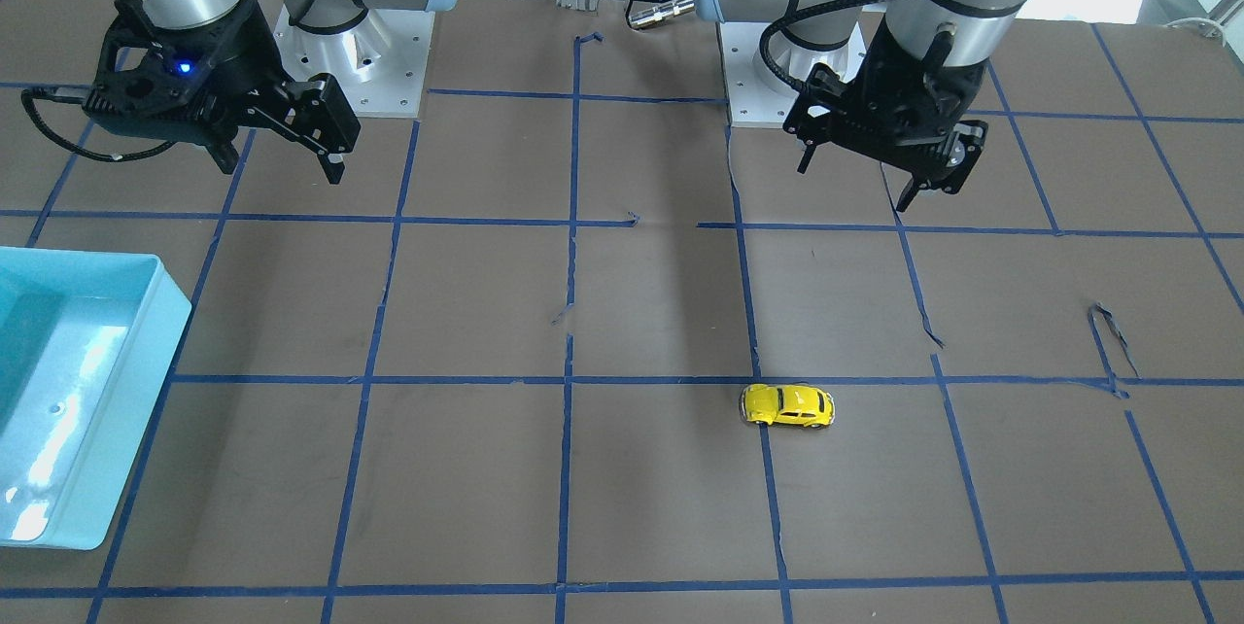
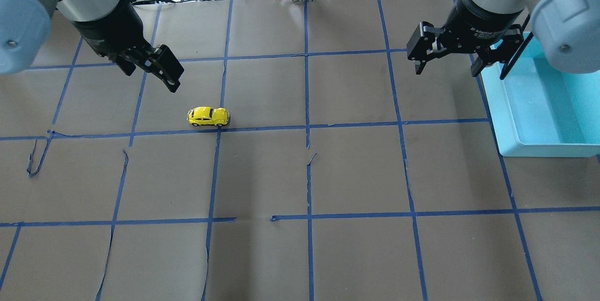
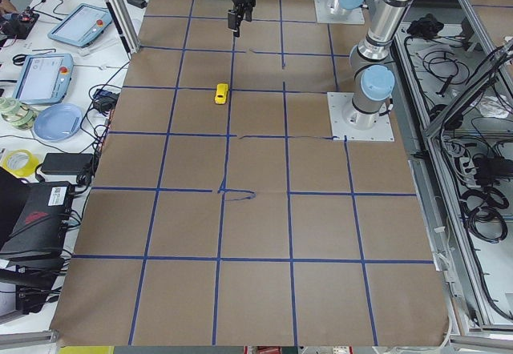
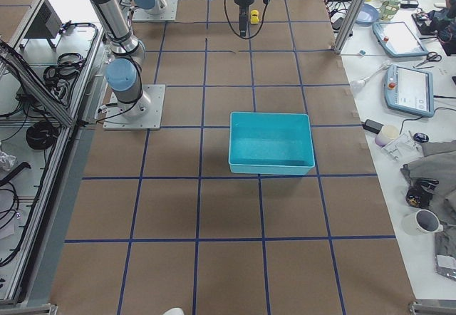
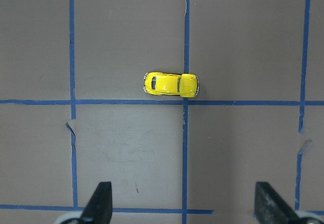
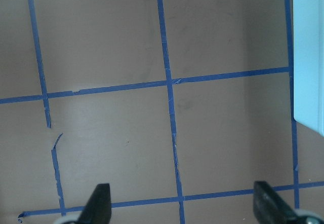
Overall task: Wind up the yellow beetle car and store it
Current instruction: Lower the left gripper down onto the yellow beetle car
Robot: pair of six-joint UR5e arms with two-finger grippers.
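The yellow beetle car [image 2: 208, 116] sits on the table [image 2: 356, 174] near the left gripper [image 5: 185, 209], which gapes empty, as does the right gripper [image 2: 446, 70]. It looks light, rigid and glossy, so it is probably best pinched across its doors.

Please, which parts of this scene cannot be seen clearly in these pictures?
Yellow beetle car: underside hidden by its own body in every view.
Turquoise bin: cut off by the front-facing view's left edge.
Left tool: left wrist view shows only two fingertips; the bottom edge cuts the rest.
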